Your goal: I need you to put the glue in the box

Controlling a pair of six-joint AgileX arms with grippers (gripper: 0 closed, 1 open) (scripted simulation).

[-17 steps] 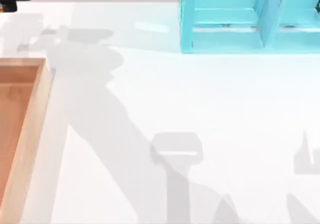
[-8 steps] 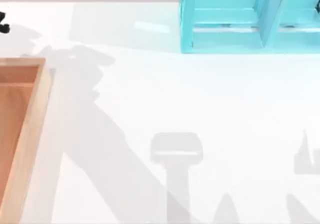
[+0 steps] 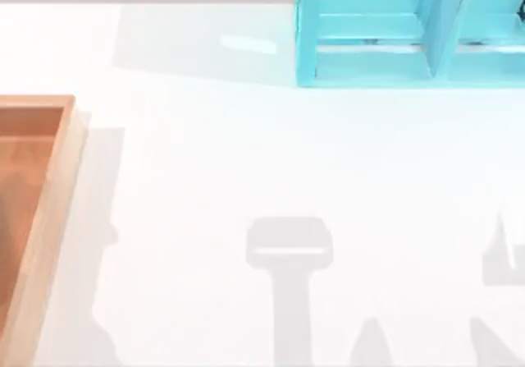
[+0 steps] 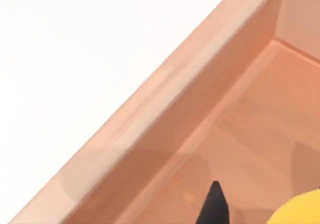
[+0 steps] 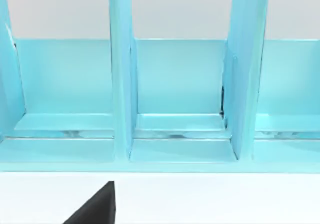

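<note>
The box (image 3: 51, 211) lies at the table's left edge, with tan rims and a reddish-brown floor. From the left wrist view I look down on its rim (image 4: 165, 88) and floor. My left gripper (image 4: 260, 216) hangs over that floor, one black fingertip (image 4: 214, 206) showing beside the rounded yellow body of the glue (image 4: 300, 209). The glue sits close under the wrist camera and the gripper looks shut on it. A dark part of my right gripper (image 5: 95, 208) shows above the white table, facing the shelf.
A turquoise shelf unit (image 3: 410, 30) with upright dividers stands at the back right of the table, and the right wrist view faces its compartments (image 5: 180, 83). White tabletop (image 3: 246, 153) spreads between the shelf and the box, crossed by arm shadows.
The dark piece of my left arm at the top view's upper left corner has slid out past the left edge. Its shadow has shifted left toward the box.
</note>
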